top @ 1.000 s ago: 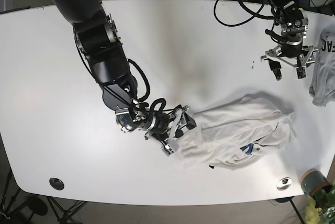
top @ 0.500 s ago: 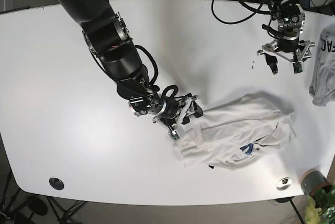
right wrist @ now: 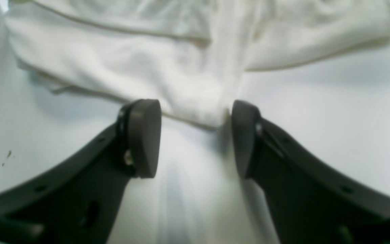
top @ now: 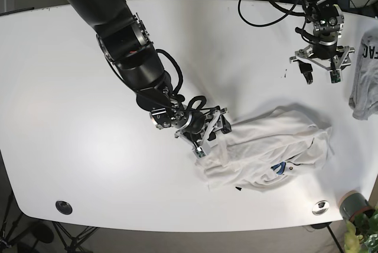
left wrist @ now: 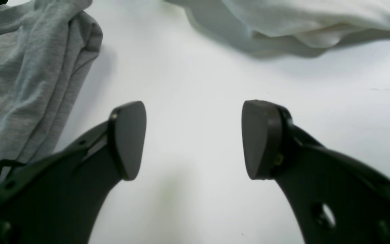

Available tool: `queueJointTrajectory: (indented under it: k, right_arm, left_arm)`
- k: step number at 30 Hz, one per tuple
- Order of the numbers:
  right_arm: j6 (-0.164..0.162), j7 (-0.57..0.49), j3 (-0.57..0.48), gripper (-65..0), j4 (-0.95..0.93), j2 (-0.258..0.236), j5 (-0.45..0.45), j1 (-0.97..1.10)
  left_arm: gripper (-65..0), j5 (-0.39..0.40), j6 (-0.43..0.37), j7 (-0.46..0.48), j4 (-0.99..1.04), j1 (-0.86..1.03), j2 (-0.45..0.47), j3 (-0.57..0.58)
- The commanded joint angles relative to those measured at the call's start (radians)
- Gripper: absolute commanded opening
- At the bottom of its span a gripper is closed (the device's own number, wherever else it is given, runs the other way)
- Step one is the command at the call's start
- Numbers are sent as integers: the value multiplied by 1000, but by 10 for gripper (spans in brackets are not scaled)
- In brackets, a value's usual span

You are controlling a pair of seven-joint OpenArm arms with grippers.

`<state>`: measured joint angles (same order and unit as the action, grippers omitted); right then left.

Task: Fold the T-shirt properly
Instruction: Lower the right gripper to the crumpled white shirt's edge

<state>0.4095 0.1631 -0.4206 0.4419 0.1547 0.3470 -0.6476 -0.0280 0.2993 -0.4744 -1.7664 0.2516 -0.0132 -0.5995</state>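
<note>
White T-shirt [top: 269, 152] lies crumpled at the table's [top: 71, 87] near right, its left edge pushed a little further right than half a second ago. The right gripper [right wrist: 195, 135] has advanced with it, jaws apart around a bunched fold. The left gripper [left wrist: 193, 139] hangs spread over bare table beside a grey shirt [left wrist: 22, 84], scarcely moved

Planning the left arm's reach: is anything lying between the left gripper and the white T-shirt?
Nothing visible does. The left gripper hangs open over bare table, with the white T-shirt beyond it. The grey shirt lies off to one side.
</note>
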Motion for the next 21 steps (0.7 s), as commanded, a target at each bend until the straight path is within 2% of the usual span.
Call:
queueJointTrajectory:
  k: [1, 2, 5, 7, 8, 14, 21]
  right_arm:
    - [-13, -40, 2, -341, 13, 2, 13, -27]
    - [-17, -53, 2, -361, 13, 2, 13, -25]
    - [-42, -95, 2, -506, 8, 2, 13, -24]
    - [-45, -106, 2, -598, 8, 2, 7, -22]
    - [-45, -106, 2, -618, 8, 2, 7, -22]
    - [-37, -106, 2, -650, 11, 2, 8, -21]
    - [-36, -101, 2, -650, 73, 2, 8, 18]
  left_arm:
    - [-246, 9, -2, 26, -25, -7, 8, -1]
    - [-246, 9, -2, 26, -30, -7, 8, -1]
    - [-246, 9, -2, 26, -34, -7, 8, -1]
    - [-246, 9, -2, 26, -34, -7, 9, -1]
    - [-246, 9, -2, 26, -34, -7, 9, -1]
    - [-246, 9, -2, 26, -34, -7, 9, -3]
    - [-246, 9, -2, 26, -31, -8, 12, -1]
